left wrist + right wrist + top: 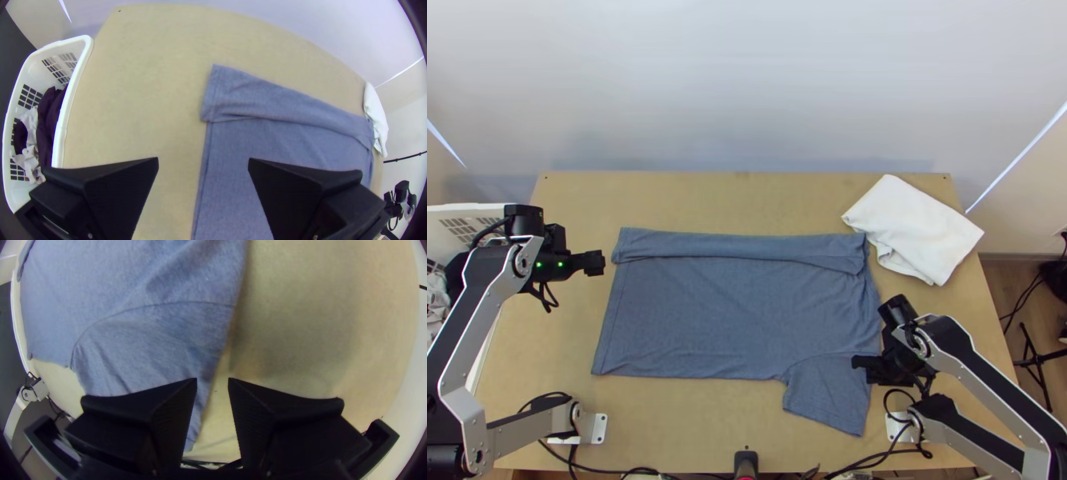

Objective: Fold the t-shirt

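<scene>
Top view gives you the t-shirt [731, 320] lying on the wooden table [691, 420], its body mostly spread, with the hem [607, 328] toward the left arm. You have one long fold in place: the far side is turned inward as a strip [739, 246] running from the hem to the collar end. The near side isn't folded; its sleeve [831, 392] sticks out toward the table's near edge, and the body hasn't been halved.

So you look to be in the early part of the job, one side in and the other to go, then the shortening folds.

Your left gripper [593, 262] is open and empty, just off the hem by the folded strip. Your right gripper [212, 378] is also open, its fingers apart by a smaller gap above the sleeve's outer edge, nothing gripped.

Next you would probably want hem and sleeve pinched on the near side and carried inward together. Watch the sleeve: it could trail or bunch, and a drag could pull the far strip loose
</scene>
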Controlling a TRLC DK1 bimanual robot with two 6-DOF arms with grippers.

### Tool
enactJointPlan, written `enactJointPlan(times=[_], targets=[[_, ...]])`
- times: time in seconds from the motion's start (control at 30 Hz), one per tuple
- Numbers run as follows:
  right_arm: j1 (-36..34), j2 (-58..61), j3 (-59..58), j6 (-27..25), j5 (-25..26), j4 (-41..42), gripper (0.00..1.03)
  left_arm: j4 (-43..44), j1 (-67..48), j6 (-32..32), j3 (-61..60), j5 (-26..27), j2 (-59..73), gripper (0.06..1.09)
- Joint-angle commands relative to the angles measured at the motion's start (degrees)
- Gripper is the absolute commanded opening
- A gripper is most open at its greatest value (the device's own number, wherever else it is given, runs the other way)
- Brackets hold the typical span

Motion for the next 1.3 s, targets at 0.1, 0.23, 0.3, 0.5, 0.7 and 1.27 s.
enactJointPlan(times=[0.1, 0.23, 0.3, 0.5, 0.7, 1.27], targets=[[2.81, 2.65, -0.36, -0.22, 0.06, 0.23, 0.35, 0.02, -0.24, 0.10, 0.21, -0.13, 0.40, 1.04], [5.18, 2.57, -0.53, -0.22, 0.06, 1.37, 0.23, 0.02, -0.06, 0.10, -0.06, -0.13, 0.40, 1.04], [6.06, 2.48, -0.80, -0.30, 0.06, 2.33, 0.21, 0.02, -0.06, 0.28, -0.23, -0.13, 0.49, 1.04], [6.85, 2.74, -1.41, -0.13, 0.06, 3.92, 0.21, -0.07, 0.46, 3.27, -0.23, -0.75, 0.93, 1.04], [7.29, 2.74, -1.59, -0.74, 0.15, 4.27, 0.03, -2.88, 4.51, 14.78, 0.29, -1.63, 3.39, 1.04], [7.99, 2.65, -1.94, -0.48, 0.24, 4.62, 0.03, -30.39, 9.87, 60.92, -2.26, 1.27, 1.81, 0.96]])
